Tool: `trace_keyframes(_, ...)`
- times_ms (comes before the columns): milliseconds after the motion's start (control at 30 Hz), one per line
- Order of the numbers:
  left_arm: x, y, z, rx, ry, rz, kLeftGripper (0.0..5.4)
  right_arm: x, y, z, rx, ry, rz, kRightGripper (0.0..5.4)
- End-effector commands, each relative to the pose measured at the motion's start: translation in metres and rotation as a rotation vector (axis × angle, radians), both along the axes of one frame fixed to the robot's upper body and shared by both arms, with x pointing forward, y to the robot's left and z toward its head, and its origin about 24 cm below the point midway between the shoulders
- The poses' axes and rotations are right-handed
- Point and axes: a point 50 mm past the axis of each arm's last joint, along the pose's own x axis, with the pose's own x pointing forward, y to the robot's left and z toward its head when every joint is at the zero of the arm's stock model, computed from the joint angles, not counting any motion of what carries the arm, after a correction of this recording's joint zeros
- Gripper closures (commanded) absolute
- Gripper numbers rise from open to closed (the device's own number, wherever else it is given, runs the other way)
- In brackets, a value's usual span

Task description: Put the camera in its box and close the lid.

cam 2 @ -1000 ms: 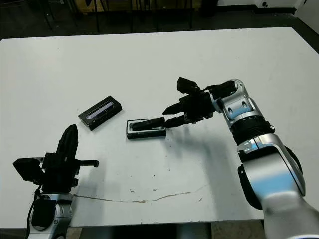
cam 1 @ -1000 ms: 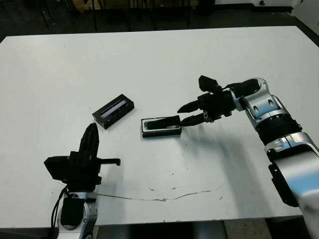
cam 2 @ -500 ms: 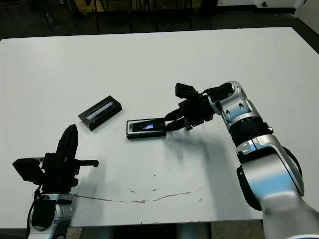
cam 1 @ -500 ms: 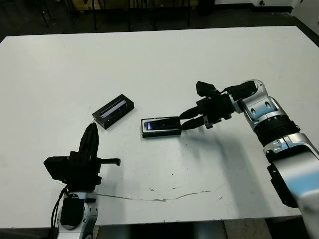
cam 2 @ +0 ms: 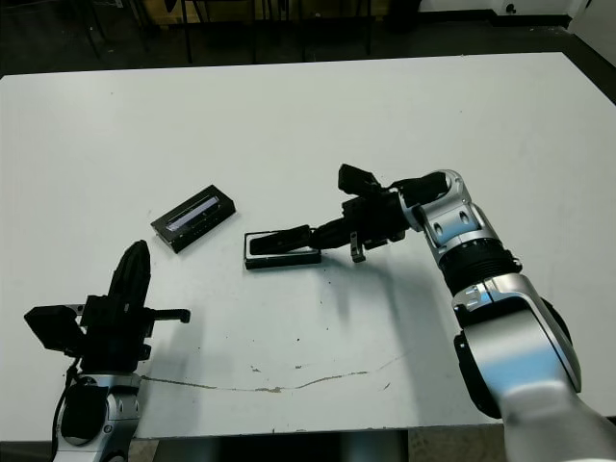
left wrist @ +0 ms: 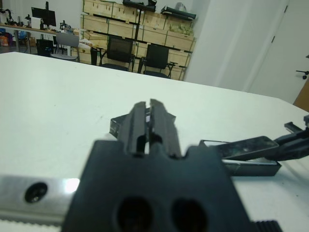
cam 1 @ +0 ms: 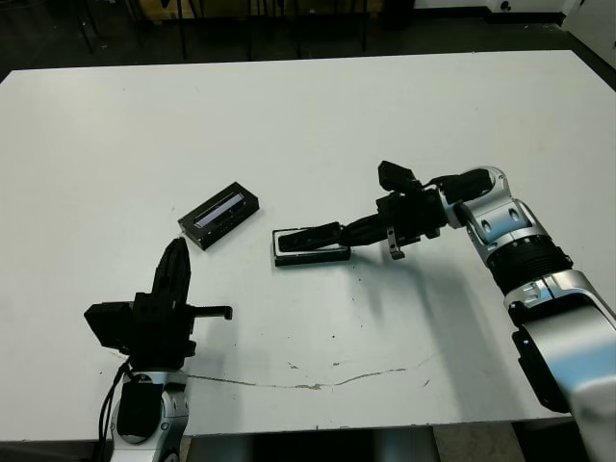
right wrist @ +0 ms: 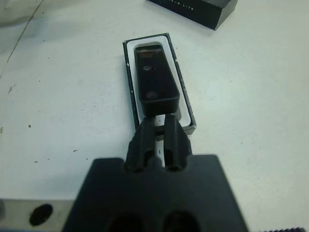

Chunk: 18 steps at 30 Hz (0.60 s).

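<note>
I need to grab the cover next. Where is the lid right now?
The flat black rectangular lid with a pale strip lies off the box, in the head views left of the white-lined black tray, ahead of the left pincer.

The right arm is built of rounded silver-grey shells joined by ribbed black rings, and it ends in a black gripper with two slim, tapering fingers. The left gripper is black as well, its fingers rising from a blocky black body, with a silver-grey wrist and black cables below. In the wrist views each gripper's body shows two round holes, beside a pale metal bar with a dark screw.
</note>
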Motion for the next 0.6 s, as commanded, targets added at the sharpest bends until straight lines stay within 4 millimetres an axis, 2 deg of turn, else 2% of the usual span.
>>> trace_keyframes(33, -0.012, 0.003, -0.013, -0.021, 0.076, 0.017, 5.40, -0.003, -0.001, -0.009, 0.001, 0.021, -0.028, 5.39)
trace_keyframes(300, -0.012, 0.003, -0.012, -0.008, 0.080, 0.025, 5.40, -0.001, -0.004, -0.001, -0.046, -0.041, -0.025, 5.39)
trace_keyframes(600, -0.012, 0.004, -0.012, -0.009, 0.077, 0.026, 5.40, 0.011, -0.030, 0.031, -0.077, -0.204, -0.130, 5.39)
